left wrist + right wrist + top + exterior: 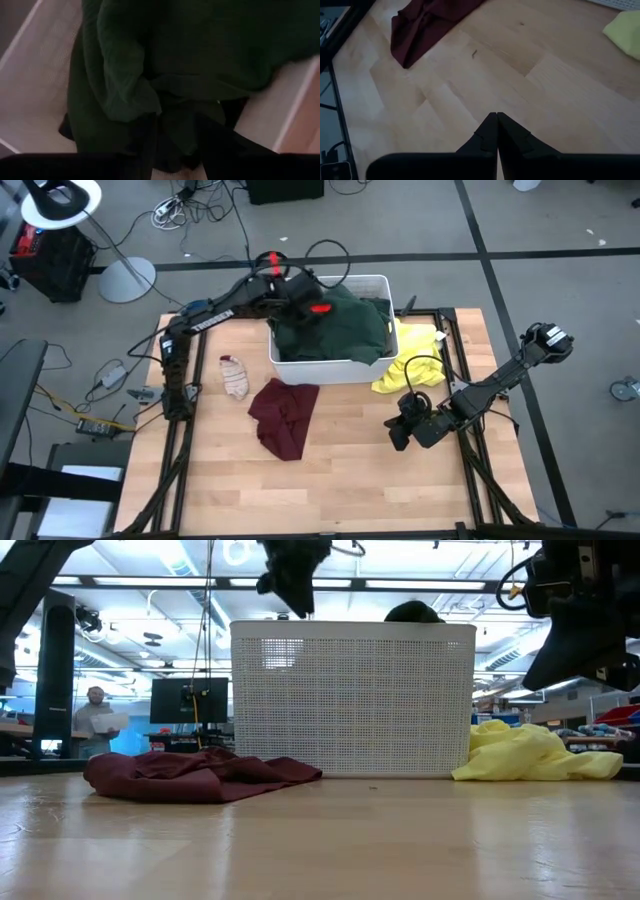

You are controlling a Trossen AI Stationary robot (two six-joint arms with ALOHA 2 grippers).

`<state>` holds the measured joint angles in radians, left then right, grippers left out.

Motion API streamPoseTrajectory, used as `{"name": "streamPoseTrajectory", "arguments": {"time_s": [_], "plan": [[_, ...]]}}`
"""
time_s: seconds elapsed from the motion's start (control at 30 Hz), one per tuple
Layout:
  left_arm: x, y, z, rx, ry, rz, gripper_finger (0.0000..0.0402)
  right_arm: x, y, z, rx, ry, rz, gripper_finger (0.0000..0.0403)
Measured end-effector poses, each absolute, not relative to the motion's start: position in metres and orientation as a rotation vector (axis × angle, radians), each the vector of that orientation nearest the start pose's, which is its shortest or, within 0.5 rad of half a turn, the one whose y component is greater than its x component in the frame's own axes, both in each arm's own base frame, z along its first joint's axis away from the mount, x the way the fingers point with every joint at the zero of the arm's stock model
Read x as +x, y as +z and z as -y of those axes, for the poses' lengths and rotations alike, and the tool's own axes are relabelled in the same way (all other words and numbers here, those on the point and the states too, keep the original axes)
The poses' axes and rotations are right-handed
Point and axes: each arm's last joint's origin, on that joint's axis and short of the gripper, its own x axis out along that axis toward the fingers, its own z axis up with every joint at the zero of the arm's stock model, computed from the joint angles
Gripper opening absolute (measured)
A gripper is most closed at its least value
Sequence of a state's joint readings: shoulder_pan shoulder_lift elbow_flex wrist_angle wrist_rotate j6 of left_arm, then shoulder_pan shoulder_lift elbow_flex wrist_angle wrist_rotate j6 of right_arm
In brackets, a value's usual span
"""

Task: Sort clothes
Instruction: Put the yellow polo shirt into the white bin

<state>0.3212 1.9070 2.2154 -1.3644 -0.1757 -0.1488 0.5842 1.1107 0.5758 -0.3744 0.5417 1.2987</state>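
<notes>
The left end effector [300, 292] hangs over the far left part of the white tub [375, 281], low above the green garment [345, 328] that fills it. In the left wrist view its two fingers [147, 135] stand apart with a fold of the green cloth [175, 125] between them, so it is spread around the fabric; I judge it is placed there to take this piece out, because the tub is where the unsorted clothes are heaped. Whether the fingers already press the fold, I cannot tell.

The right end effector [405, 430] is held above the bare wood of the surface [350, 490], near the right front, well apart from any garment. Its fingers [490, 132] are pressed together with nothing between them. It seems to wait there so that it does not block the left arm.

Three pieces lie outside the tub, each in its own place, which looks like the sorting so far: a maroon garment [285, 415] crumpled in front of the tub, a small pale sock [234, 375] to the left of it, and a yellow garment [410, 360] against the tub's right side. In the low view the maroon piece [190, 775] and the yellow piece [530, 755] lie flat on either side of the tub's perforated wall [350, 700].
</notes>
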Motion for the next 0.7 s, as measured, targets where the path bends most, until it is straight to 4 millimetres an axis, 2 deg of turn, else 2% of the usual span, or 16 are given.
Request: {"name": "streamPoseTrajectory", "arguments": {"time_s": [0.2,0.4,0.53,0.7], "plan": [[0.338,0.421,-0.093,-0.090,0.509,-0.977,0.0137,0.173,0.195,-0.097,0.786,-0.464,-0.645,0.0003],[0.323,0.419,-0.078,-0.053,0.416,-0.926,0.0137,0.166,0.202,-0.091,0.839,-0.506,-0.589,0.0001],[0.300,0.404,-0.070,-0.077,0.360,-0.825,0.0137,0.161,0.210,-0.087,0.847,-0.545,-0.572,0.0001],[0.254,0.376,-0.054,-0.130,0.318,-0.741,0.0137,0.155,0.236,-0.083,0.781,-0.646,-0.667,0.0001]]}}
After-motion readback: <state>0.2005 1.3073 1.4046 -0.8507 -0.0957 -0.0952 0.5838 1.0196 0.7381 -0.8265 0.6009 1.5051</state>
